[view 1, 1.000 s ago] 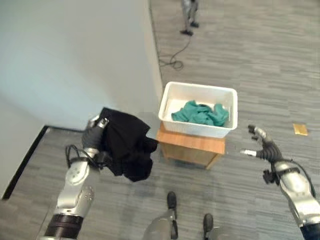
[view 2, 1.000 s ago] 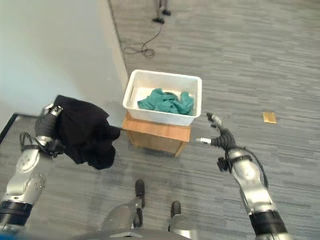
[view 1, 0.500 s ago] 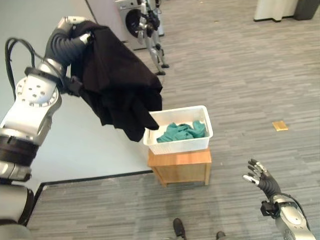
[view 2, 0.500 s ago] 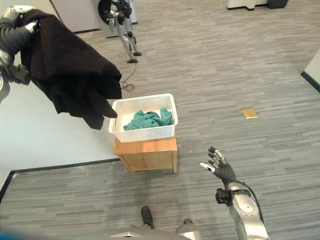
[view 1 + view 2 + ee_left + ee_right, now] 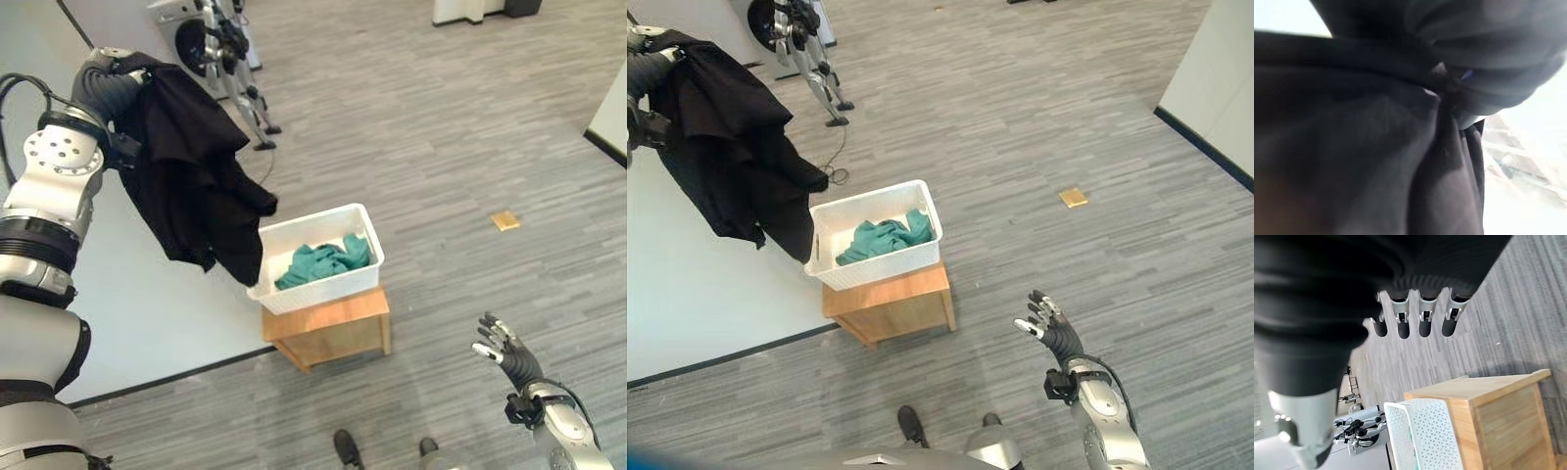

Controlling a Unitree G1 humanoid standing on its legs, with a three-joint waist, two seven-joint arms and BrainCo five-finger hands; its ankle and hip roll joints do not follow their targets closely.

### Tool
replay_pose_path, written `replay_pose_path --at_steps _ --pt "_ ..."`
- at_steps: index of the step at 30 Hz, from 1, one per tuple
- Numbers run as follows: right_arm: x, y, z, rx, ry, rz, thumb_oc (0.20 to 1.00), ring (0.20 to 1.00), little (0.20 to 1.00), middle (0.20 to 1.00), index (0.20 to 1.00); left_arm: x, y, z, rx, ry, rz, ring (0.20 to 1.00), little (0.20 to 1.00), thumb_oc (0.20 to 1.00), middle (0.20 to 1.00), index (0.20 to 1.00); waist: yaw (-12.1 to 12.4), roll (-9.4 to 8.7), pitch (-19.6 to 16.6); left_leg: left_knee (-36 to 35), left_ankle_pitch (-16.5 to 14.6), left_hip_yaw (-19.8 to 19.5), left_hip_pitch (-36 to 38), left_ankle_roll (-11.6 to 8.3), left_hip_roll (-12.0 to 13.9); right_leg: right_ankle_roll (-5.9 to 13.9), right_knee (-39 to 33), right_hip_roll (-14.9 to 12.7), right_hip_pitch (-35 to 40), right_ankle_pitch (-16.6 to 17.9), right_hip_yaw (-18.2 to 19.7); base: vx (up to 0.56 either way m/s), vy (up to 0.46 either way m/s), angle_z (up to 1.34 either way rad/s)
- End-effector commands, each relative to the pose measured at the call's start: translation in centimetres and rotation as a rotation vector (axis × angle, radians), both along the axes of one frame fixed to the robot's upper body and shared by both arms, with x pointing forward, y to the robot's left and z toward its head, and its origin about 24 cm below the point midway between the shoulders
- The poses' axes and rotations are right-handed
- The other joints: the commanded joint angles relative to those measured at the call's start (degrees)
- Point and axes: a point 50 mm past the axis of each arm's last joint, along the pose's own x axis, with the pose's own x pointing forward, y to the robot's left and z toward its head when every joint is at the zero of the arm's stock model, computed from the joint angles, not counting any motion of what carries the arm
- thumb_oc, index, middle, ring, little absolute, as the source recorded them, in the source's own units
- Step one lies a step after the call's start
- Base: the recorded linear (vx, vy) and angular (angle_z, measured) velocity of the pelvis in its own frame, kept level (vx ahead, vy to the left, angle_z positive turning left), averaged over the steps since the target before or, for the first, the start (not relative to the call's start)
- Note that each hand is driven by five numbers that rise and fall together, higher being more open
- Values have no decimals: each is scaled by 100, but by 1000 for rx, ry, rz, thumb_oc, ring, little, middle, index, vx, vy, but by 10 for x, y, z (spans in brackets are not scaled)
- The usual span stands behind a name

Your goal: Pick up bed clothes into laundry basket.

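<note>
We see the black garment (image 5: 196, 186) held high at about ten o'clock in the head views, draped from the left hand (image 5: 116, 65) and hanging in loose folds. Its lowest hem dangles just beside the left rim of the basket (image 5: 315, 290), over the rim's outer edge as far as we can judge from above, not yet inside. The left hand's fingers are buried in the cloth, so we cannot tell how they are set; in the left wrist view the dark fabric (image 5: 1352, 147) lies right against the camera.

The basket is white, with perforated walls, and sits on a small wooden stand (image 5: 328, 329) near the centre. Inside it lies a crumpled teal cloth (image 5: 323, 262), bunched toward the far right corner. The stand rests on grey striped flooring (image 5: 470, 137), next to a pale wall that reaches to nine o'clock.

The right hand (image 5: 1050, 329) hangs low at about five o'clock, well apart from the basket, with its fingers spread and relaxed, holding nothing. In the right wrist view its fingers (image 5: 1403, 325) stand in a straight row above the stand (image 5: 1488, 416) and the basket's wall (image 5: 1420, 435).

A small tan scrap (image 5: 505, 221) lies on the floor at three o'clock. Another robot (image 5: 230, 49) stands at twelve o'clock.
</note>
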Motion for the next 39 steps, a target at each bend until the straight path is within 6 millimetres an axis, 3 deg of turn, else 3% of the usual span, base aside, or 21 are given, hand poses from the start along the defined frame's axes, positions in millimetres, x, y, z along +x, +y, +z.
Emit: replay_pose_path --at_steps 1,11,16,21,25,29,32,36,37,39 --pt "20 0 26 2 -137 14 1000 1000 1000 1000 1000 -17 -2 84 -34 -282 30 200 200 200 200 200 17 -140 530 69 -385 171 542 -302 174 437 -108 -355 -659 601 -128 -87 22 -23" --pt "15 8 24 1 -132 28 1000 1000 1000 1000 1000 -5 -45 103 -35 -338 -101 200 200 200 200 200 -80 39 904 69 -309 154 152 -342 137 427 -133 -384 -1030 655 -89 -4 -3 -7" --pt "10 6 23 2 -129 14 1000 1000 1000 1000 1000 -6 -45 112 -27 -350 -76 200 200 200 200 200 -152 153 964 69 -330 203 129 -350 140 410 -139 -361 -1087 638 -42 22 -7 1" --pt "8 1 24 -14 -129 -12 1000 1000 1000 1000 1000 -11 -32 115 -41 -368 -12 200 200 200 200 200 -230 202 1062 69 -331 300 70 -366 168 400 -144 -316 -1230 657 68 13 -4 -9" --pt "6 1 22 -12 -127 -22 1000 1000 1000 1000 1000 -9 -16 94 -86 -335 45 200 200 200 200 200 -286 213 1114 69 -345 394 65 -378 197 385 -141 -273 -1299 661 152 32 -10 -12" --pt "6 3 22 -10 -126 -11 1000 1000 1000 1000 1000 -1 -14 77 113 -222 144 200 200 200 200 200 -356 163 1179 69 -323 451 74 -402 240 364 -131 -209 -1330 652 202 14 -31 -19" --pt "7 8 24 -2 -143 15 1000 1000 1000 1000 1000 10 -34 66 233 -196 129 200 200 200 200 200 -395 92 1260 69 -308 456 17 -412 274 352 -128 -172 -1390 657 192 -8 -53 -1" --pt "7 11 24 2 -148 33 1000 1000 1000 1000 1000 15 -44 65 310 -191 134 200 200 200 200 200 -387 49 1296 69 -304 465 -11 -416 287 349 -130 -164 -1425 667 182 -4 -8 -1" --pt "6 14 25 6 -151 50 1000 1000 1000 1000 1000 20 -52 60 435 -156 153 200 200 200 200 200 -403 1 1338 69 -299 481 -32 -422 302 352 -135 -149 -1454 687 191 -13 -29 -4" --pt "1 17 22 25 -139 56 1000 1000 1000 1000 1000 28 -57 46 480 -108 172 200 200 200 200 200 -427 -73 1376 69 -304 501 -46 -423 327 348 -129 -128 -1495 692 210 -4 -34 -6"
